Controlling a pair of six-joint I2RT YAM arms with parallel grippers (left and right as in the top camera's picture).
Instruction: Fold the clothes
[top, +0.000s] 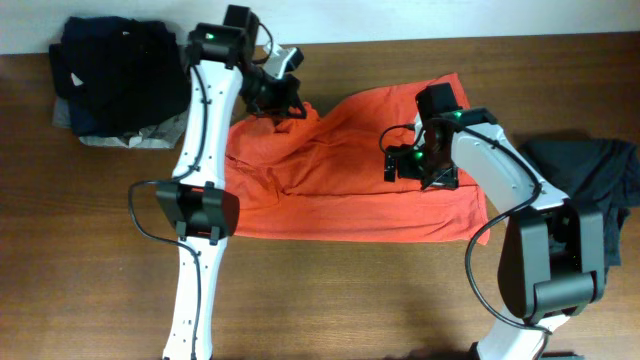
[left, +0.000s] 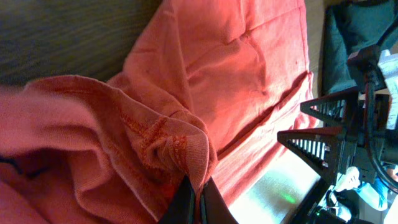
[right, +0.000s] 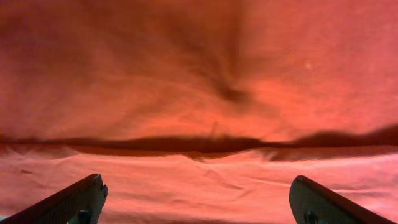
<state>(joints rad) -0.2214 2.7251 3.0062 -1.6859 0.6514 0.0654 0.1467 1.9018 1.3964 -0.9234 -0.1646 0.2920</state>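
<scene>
The clothes are one red-orange T-shirt (top: 340, 190) lying spread and rumpled across the middle of the table. My left gripper (top: 292, 106) is at the shirt's far left part, lifting a bunch of cloth off the table. In the left wrist view the left gripper (left: 199, 198) is shut on a hemmed fold of the T-shirt (left: 186, 149). My right gripper (top: 402, 160) hovers over the shirt's right half. Its fingers (right: 81, 199) stand wide apart just above a long crease in the T-shirt (right: 205, 112), with nothing between them. The lettering and collar are hidden.
A pile of dark navy and grey garments (top: 120, 80) sits at the far left corner. A charcoal garment (top: 590, 170) lies at the right edge behind my right arm's base. Bare wood table (top: 350, 300) runs along the front.
</scene>
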